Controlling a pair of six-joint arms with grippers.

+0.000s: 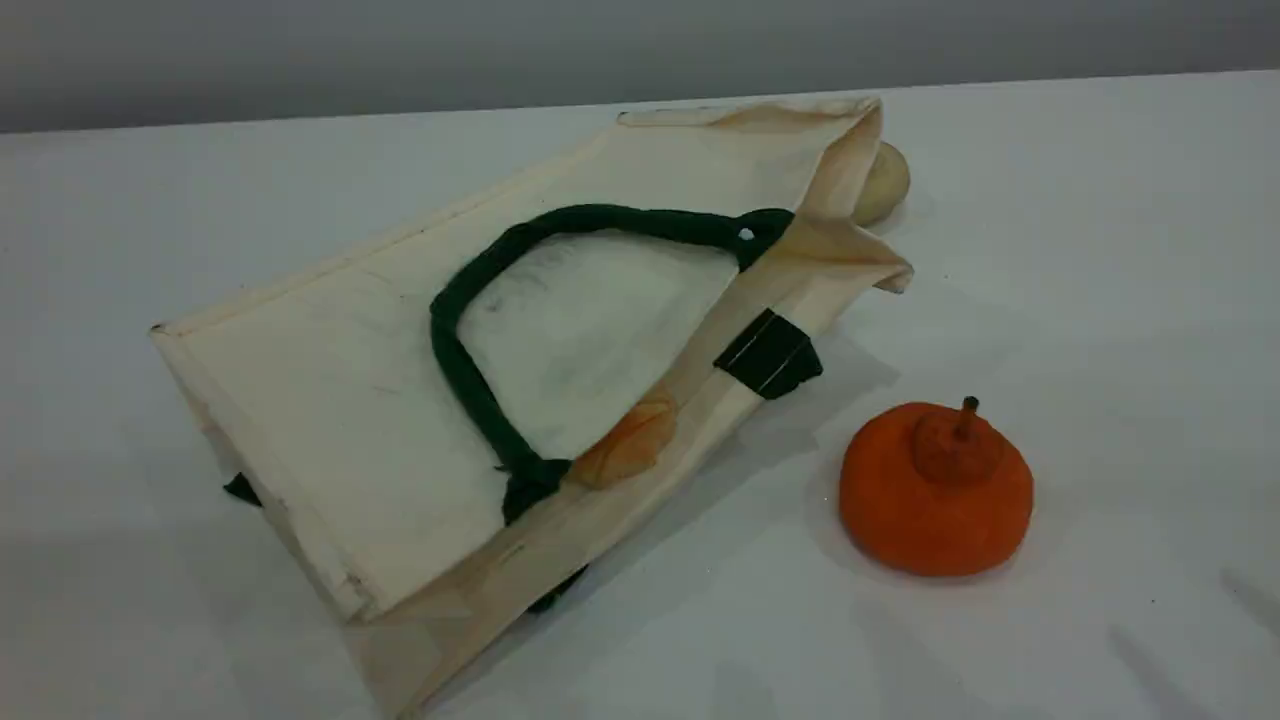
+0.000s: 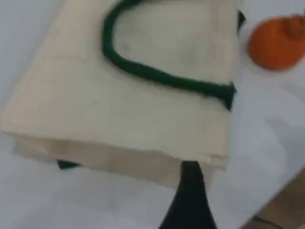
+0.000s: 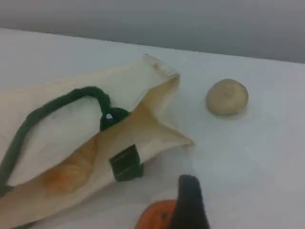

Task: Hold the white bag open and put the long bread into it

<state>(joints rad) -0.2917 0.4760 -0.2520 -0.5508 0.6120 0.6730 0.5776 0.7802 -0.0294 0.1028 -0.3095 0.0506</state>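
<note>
cream canvas white bag (image 1: pixel 330 400) lies flat on its side across the left and centre of the scene view on the white table (image 1: pixel 1100 250), mouth toward the right, dark green handle (image 1: pixel 470 300) looped over its top panel, green patch (image 1: pixel 768 352) at the rim. long bread (image 1: pixel 628 444) sits inside the mouth, only its orange-yellow end showing between the fabric layers. orange pumpkin ball (image 1: pixel 935 490) stands on the table lower right, apart from the bag; beige bun (image 1: pixel 880 182) sits behind the bag's upper right corner. left gripper (image 2: pixel 189 200) hangs by the bag's closed bottom edge, right gripper (image 3: pixel 189 202) by the pumpkin, both closed, holding nothing.
</note>
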